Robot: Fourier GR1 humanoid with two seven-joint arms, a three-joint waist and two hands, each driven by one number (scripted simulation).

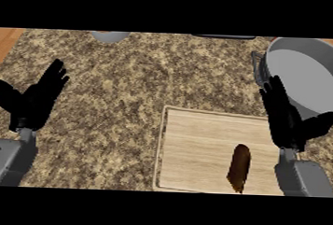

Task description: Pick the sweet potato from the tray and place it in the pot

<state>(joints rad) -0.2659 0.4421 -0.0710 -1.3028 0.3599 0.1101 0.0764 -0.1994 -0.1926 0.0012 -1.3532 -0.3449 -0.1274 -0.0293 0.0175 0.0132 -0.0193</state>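
At the far left the left hand (33,100) stands open with fingers straight and pointing up, resting over the speckled desk (129,85) and holding nothing. Beyond it, at the top edge, part of a grey round object (110,36) shows, and a dark thing (223,36) lies further along that edge; both are well apart from the work and too cut off to name. Right of centre sits the wooden tray (195,152), flat with a low raised rim, and on its right part lies the sweet potato (239,167), dark brown, long and narrow, its length running roughly away from the robot. It looks stiff and solid, probably of moderate weight, with a dull skin unlikely to slip and tapered ends; the thick middle seems the best place to hold it, fingers closing across its width from above. The right hand (287,118) is spread open too, empty, hovering above the tray's far right corner, just beside the pot (316,54). The pot is grey, wide-mouthed and appears empty, near the tray's far right corner. Nothing lies between potato and pot; only the tray's rim and the pot's wall, with a handle (257,66) on its left side, need clearing.
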